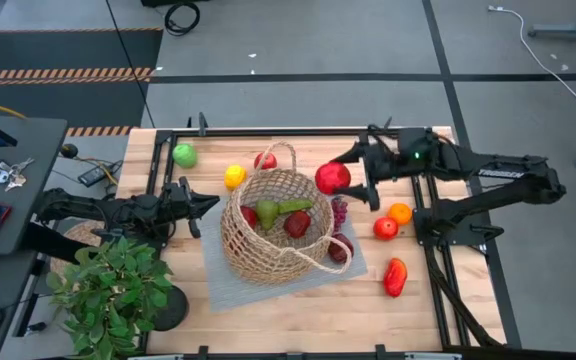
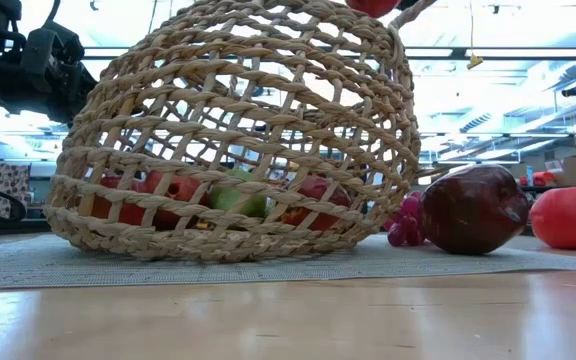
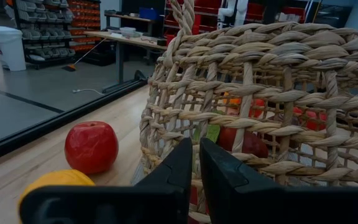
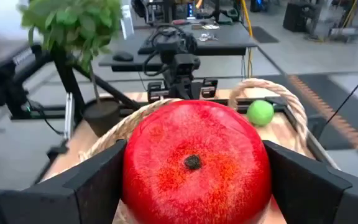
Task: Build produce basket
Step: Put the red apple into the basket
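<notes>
Basket (image 1: 273, 232) sits just left of the right gripper (image 1: 340, 178), whose fingers clamp a red apple (image 1: 332, 178). Left gripper (image 1: 211, 203), fingers pressed together, waits just beside the basket's opposite wall.

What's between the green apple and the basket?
From above, a yellow lemon lies on the table between the green apple and the basket.

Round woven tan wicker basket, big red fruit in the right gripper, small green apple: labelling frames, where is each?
Round woven tan wicker basket (image 1: 268, 262): high view, front wall.
Big red fruit (image 4: 194, 165): right wrist view, centre.
Small green apple (image 1: 184, 154): high view, top.
</notes>
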{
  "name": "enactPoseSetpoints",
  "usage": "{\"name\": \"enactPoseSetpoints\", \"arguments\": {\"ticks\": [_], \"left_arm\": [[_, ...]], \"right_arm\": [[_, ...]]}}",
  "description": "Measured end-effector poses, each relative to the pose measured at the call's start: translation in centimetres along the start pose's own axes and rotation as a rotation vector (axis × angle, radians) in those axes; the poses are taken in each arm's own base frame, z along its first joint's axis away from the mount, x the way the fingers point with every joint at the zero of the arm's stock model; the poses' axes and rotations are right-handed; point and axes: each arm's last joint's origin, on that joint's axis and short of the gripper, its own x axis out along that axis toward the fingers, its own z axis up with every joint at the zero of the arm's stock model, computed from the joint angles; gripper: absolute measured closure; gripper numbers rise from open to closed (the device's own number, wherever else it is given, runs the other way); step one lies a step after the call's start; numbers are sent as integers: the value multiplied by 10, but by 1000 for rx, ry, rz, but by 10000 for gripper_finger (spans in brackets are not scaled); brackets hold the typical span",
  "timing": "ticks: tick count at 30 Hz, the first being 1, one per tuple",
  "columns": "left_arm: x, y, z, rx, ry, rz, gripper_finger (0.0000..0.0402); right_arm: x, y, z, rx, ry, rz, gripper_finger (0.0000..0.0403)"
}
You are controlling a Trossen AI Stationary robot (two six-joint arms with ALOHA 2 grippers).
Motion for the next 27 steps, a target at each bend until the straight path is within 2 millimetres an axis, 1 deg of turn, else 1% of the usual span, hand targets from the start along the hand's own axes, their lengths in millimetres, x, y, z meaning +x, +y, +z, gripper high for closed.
{"name": "enactPoseSetpoints", "arguments": {"ticks": [3, 6, 10, 13, 15, 19, 23, 27], "left_arm": [[0, 0, 0, 0, 0, 0, 361], [0, 0, 0, 0, 0, 0, 364], [0, 0, 0, 0, 0, 0, 369], [0, 0, 0, 0, 0, 0, 369], [0, 0, 0, -1, 0, 0, 366], [0, 0, 0, 0, 0, 0, 362], [0, 0, 0, 0, 0, 0, 363], [0, 0, 0, 0, 0, 0, 368]], "right_arm": [[5, 16, -2, -101, -45, 5, 52], [12, 27, -10, -160, -95, 39, 52], [20, 38, -29, -190, -100, 81, 52], [24, 43, -45, -202, -86, 74, 52], [24, 43, -45, -215, -95, 53, 52], [19, 42, -38, -201, -120, 35, 52], [12, 42, -40, -187, -88, 44, 52], [10, 42, -40, -198, -86, 44, 52]]}}
